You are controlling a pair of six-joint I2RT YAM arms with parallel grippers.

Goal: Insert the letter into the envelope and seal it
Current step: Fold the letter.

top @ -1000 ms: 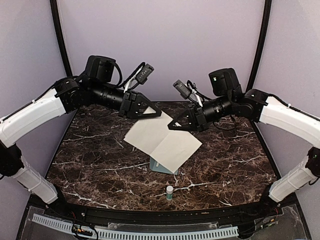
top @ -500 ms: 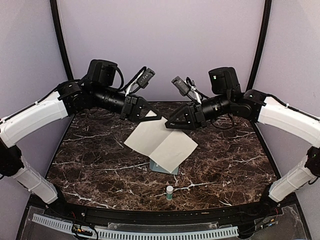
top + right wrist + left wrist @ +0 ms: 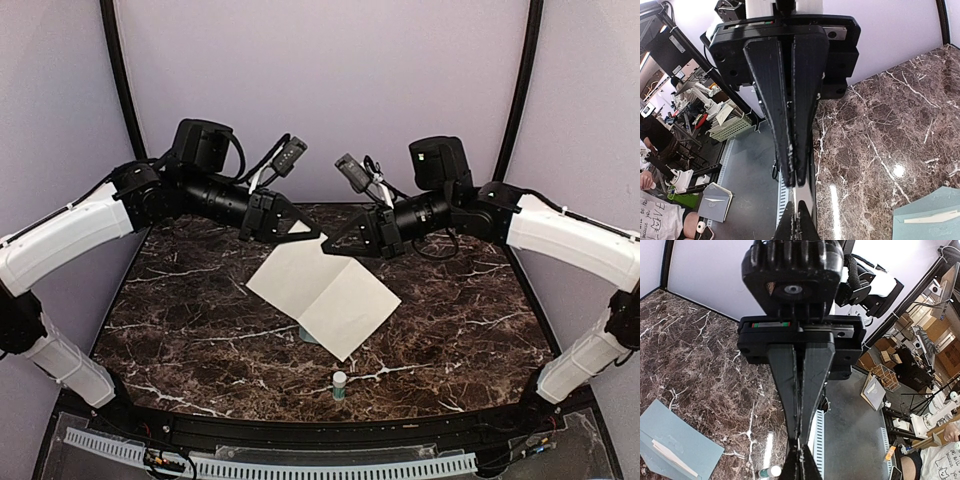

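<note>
**Letter gathered at its far corner, envelope still empty below**

Top view: the left gripper [image 3: 312, 234] and right gripper [image 3: 332, 247] meet at the 12 o'clock corner of the letter [image 3: 325, 290], a pale, creased rectangular paper sheet. Both sets of jaws are pressed together on its edge. Over the last second the right gripper has slid in toward the left one. The sheet now bends more sharply along its crease and hangs over the envelope [image 3: 310, 334] — a pale teal-green paper rectangle on the dark marble-patterned table [image 3: 180, 310]. Only a sliver of it shows, at the sheet's 6 o'clock. The small white glue stick [image 3: 340, 385] stands further toward 6 o'clock, apart from everything.

Left wrist view: the left gripper [image 3: 799, 432] is pinched tight, with a thin pale edge between its fingers. The envelope [image 3: 690, 440] lies at 7 o'clock.

Right wrist view: the right gripper [image 3: 794, 177] is likewise clamped on a pale edge. The envelope [image 3: 940, 207] lies at 4 o'clock.

The closer hold probably readies the letter for folding — insertion and sealing both remain.
</note>
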